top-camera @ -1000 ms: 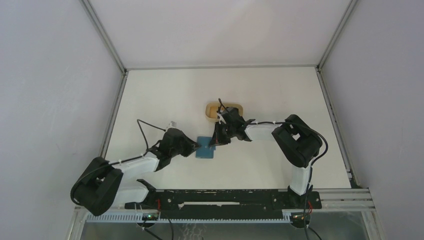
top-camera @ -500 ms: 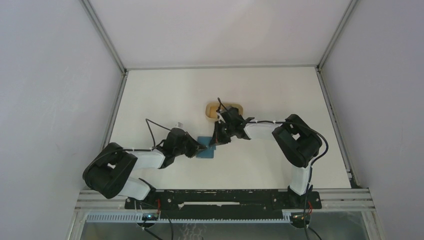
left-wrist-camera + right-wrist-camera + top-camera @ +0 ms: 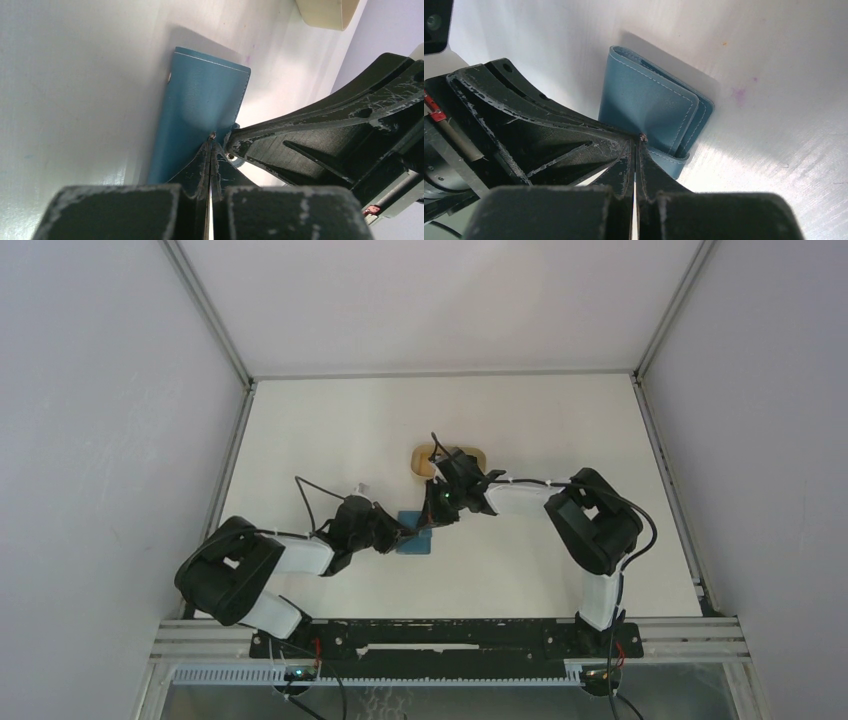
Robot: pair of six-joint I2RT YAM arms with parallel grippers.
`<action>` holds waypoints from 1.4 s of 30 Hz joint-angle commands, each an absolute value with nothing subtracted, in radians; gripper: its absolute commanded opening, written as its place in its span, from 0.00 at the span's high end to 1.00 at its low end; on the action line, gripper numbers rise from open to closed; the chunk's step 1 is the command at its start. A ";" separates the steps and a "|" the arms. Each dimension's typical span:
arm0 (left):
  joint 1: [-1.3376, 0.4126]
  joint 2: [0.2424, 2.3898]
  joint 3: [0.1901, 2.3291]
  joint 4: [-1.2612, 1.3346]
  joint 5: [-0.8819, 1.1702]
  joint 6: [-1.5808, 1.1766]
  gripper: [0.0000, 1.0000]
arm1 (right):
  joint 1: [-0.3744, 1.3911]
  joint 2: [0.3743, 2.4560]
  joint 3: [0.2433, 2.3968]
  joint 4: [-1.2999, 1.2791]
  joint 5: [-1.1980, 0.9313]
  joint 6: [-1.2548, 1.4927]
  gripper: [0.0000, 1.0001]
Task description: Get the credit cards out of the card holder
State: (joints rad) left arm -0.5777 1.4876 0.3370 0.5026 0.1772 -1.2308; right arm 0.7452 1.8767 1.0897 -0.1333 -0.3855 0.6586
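The card holder (image 3: 413,540) lies folded shut on the white table (image 3: 330,440), just below the middle of the top view, a teal rectangle flat on the surface. In the right wrist view it sits in the upper middle of the frame, its stitched top flap over a second layer whose edge shows along the right side. Its small tab (image 3: 670,159) pokes out at the lower edge.

The left gripper (image 3: 400,536) comes in from the lower left of the top view and reaches over the card holder's left edge to its middle. Its jaws are pressed together with no gap. In the left wrist view the closed tips sit over the card holder (image 3: 200,115), partway along its length, at the centre of the frame. Nothing can be seen between them, and whether they nip a thin layer cannot be told.

The right gripper (image 3: 431,524) reaches down from the upper right of the top view to the card holder's upper right corner. Its jaws are also closed tight. In the right wrist view the tips rest against the flap just above the tab, and the flap is slightly dented there. The two grippers' tips nearly touch each other.

A beige tray (image 3: 472,453) stands on the table above the card holder in the top view, apart from it and partly hidden by the right arm.
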 commanded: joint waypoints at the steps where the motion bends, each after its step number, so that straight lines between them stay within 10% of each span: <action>1: -0.585 1.521 0.304 0.416 0.153 -1.205 1.00 | 0.761 1.910 1.127 -0.095 -0.380 0.651 1.00; 42: -0.632 1.281 0.461 -0.107 -0.062 -0.985 1.00 | 0.727 1.957 1.135 -0.120 -0.331 0.659 1.00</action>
